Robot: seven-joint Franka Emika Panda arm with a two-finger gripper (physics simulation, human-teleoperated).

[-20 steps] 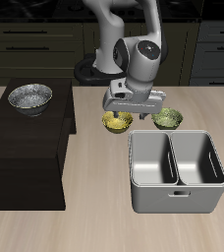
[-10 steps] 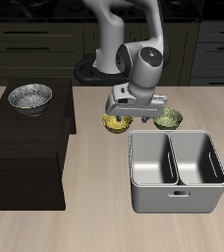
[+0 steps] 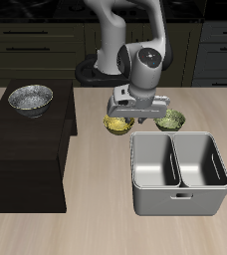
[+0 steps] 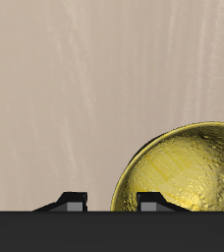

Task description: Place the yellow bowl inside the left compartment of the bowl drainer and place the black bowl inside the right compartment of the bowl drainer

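The gripper (image 3: 126,117) hung low over the desk (image 3: 96,229), above the edge of the yellow bowl (image 3: 119,125). In the wrist view two dark fingertips (image 4: 77,202) stood apart with bare desk and part of the yellow bowl's rim between them, so the gripper was spread and held nothing; one fingertip showed against the bowl's rim, but whether it touched could not be told. The yellow bowl (image 4: 183,167) sat upright on the desk, its mottled golden inside facing up.

From the yellow bowl, the bowl drainer (image 3: 180,199) lay toward 4 o'clock in the exterior view, nearer the desk's front edge. It was a grey tub with two square wells split by a divider, and a slot-shaped handle hole in its near wall. Neither well held a bowl.

An olive-green bowl (image 3: 169,122) sat at 3 o'clock from the yellow bowl, just beyond the gripper's body, and at 12 o'clock from the drainer, close to its back rim but apart from it.

The black bowl (image 3: 31,99) rested upright on top of a dark cabinet (image 3: 26,159), at about 9 o'clock from the gripper and well apart from it. Its speckled silvery inside and dark rim showed plainly. The cabinet stood on the desk at 9 o'clock from the drainer, with a strip of bare desk between them.
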